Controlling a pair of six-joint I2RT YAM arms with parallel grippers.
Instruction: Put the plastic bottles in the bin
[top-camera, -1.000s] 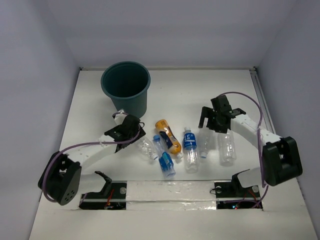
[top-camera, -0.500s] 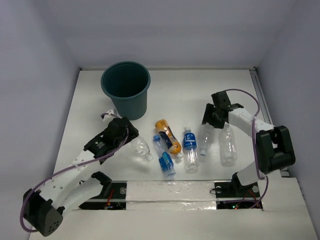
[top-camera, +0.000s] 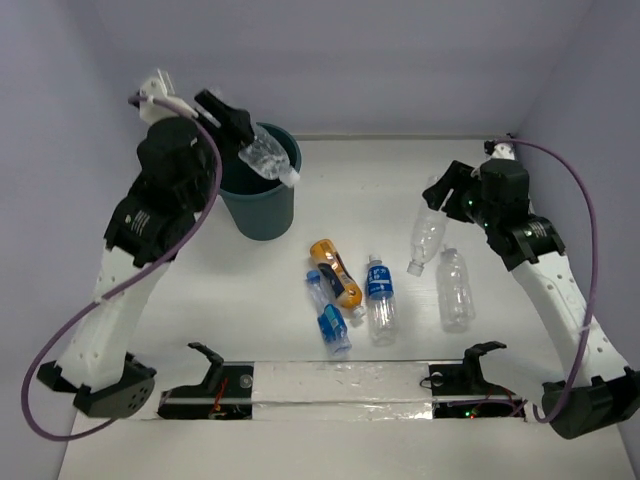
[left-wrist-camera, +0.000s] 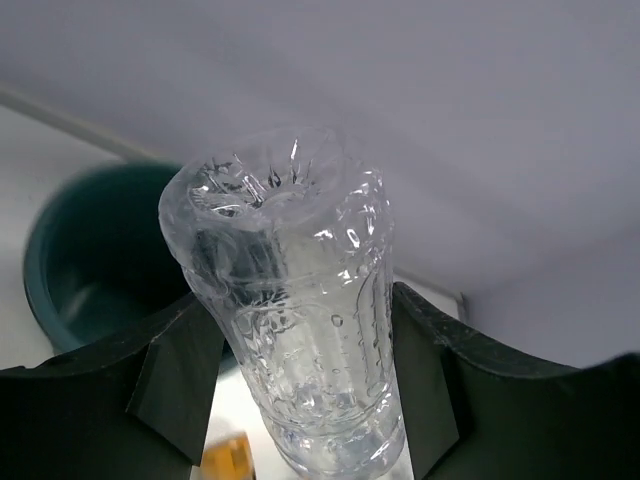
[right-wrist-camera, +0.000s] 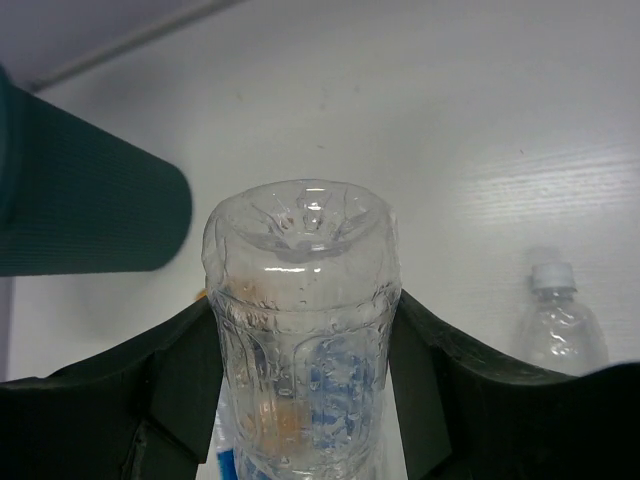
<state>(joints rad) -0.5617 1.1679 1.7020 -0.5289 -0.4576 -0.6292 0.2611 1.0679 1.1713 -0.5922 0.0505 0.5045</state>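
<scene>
My left gripper is shut on a clear unlabelled bottle and holds it high over the rim of the dark teal bin. In the left wrist view the bottle stands between the pads, with the bin below and to the left. My right gripper is shut on another clear bottle, lifted off the table, cap down; it shows in the right wrist view. On the table lie a third clear bottle, the orange bottle and two blue-labelled bottles.
The bin's side shows at the left of the right wrist view. The lying clear bottle shows at the right there. White walls close the table at the back and sides. A taped strip runs along the near edge.
My left arm has risen from the table with its clear bottle to over the bin. My right arm has lifted its clear bottle off the table and swung up and right.
</scene>
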